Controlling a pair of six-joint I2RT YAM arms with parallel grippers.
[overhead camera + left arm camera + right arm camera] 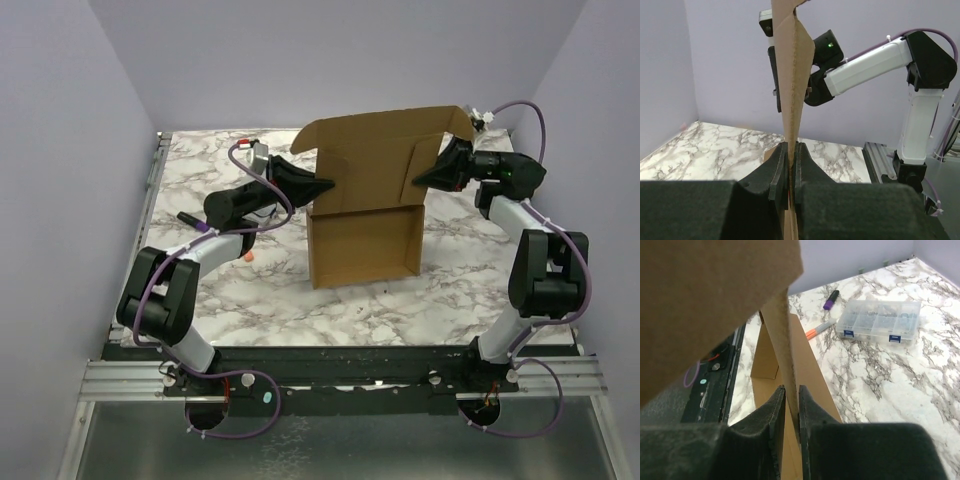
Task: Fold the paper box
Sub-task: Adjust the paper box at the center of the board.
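The box [365, 200] stands on the table [250, 290] between my arms. Its near part already looks like a shallow tray with side walls up, and the big rear panel rises upright. My left pincer [325, 186] pinches that panel's left edge and my right pincer [420, 180] its right edge (both clamped on cardboard). I judge I'm partway: panel, top flaps and tabs are not yet folded in.

The paper box [365, 180] is plain brown cardboard, at the middle of the tabletop [250, 300]. Its near part forms a shallow open tray. Its far panel stands upright.
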